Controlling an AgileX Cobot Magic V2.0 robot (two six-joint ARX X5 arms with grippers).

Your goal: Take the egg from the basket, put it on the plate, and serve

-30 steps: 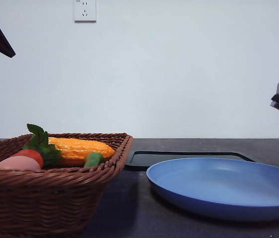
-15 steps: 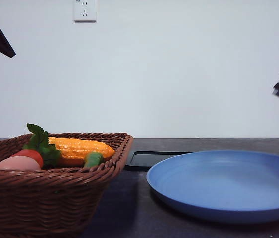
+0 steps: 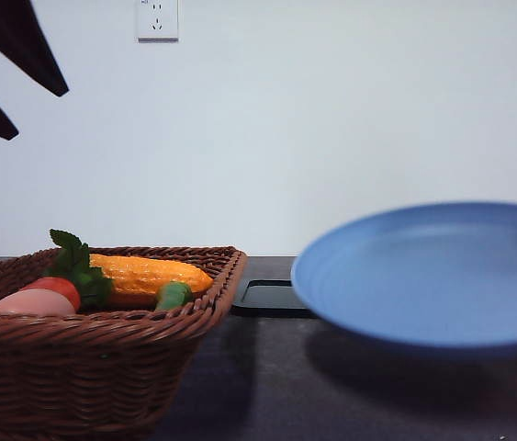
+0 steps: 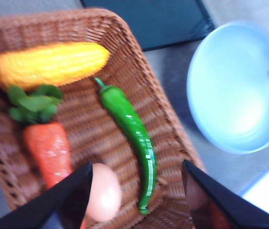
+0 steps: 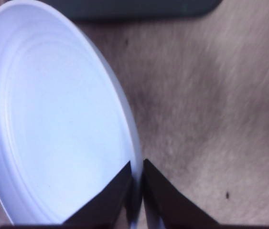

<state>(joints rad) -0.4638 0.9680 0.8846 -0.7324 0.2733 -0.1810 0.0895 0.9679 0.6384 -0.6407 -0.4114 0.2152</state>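
Right gripper [image 5: 135,191] pinching one plate [image 3: 432,271] by its rim, lifted off the table. Left gripper [image 4: 136,191] spread wide above one basket [image 4: 167,129] holding one egg [image 4: 103,192], one carrot [image 4: 48,148], one corn [image 4: 48,62], one pepper [image 4: 132,125].

The light is bright and even, and the plate [image 3: 432,276] throws a soft shadow on the dark counter [image 3: 267,386]. Both wrist views are blurred, and there the plate [image 4: 237,86] looks washed out, almost white. In the front view its near rim is also soft.
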